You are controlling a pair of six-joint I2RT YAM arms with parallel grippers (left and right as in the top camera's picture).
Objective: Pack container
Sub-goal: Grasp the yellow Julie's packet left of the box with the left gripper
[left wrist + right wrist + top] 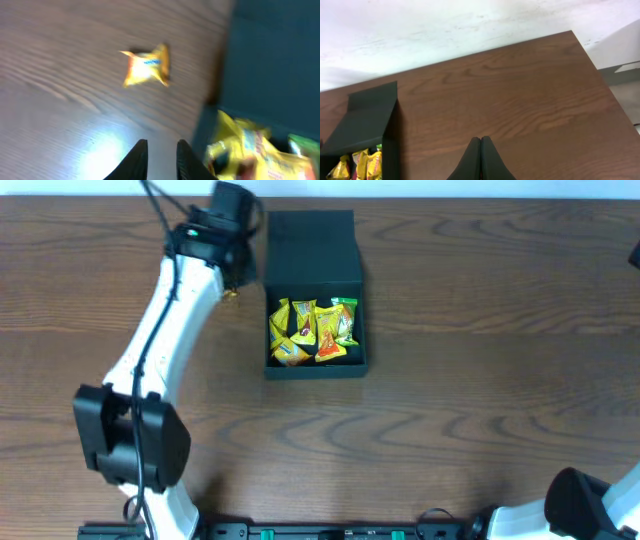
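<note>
The container (355,280) is a dark square box at the table's middle, its flap lid (310,240) laid open behind it. Several yellow, orange and green candy packets (312,330) lie inside. One yellow packet (230,295) lies on the table just left of the box; in the left wrist view it (146,67) sits ahead of my left gripper (161,150). That gripper is a little open and empty, beside the box's left wall (260,65). My right gripper (480,142) is shut and empty, well away from the box (365,120).
The dark wooden table (480,380) runs out to a far edge and a right corner (570,35) against a white wall. My left arm (160,340) reaches from the front left up to the box. The right arm's base (580,500) is at the front right.
</note>
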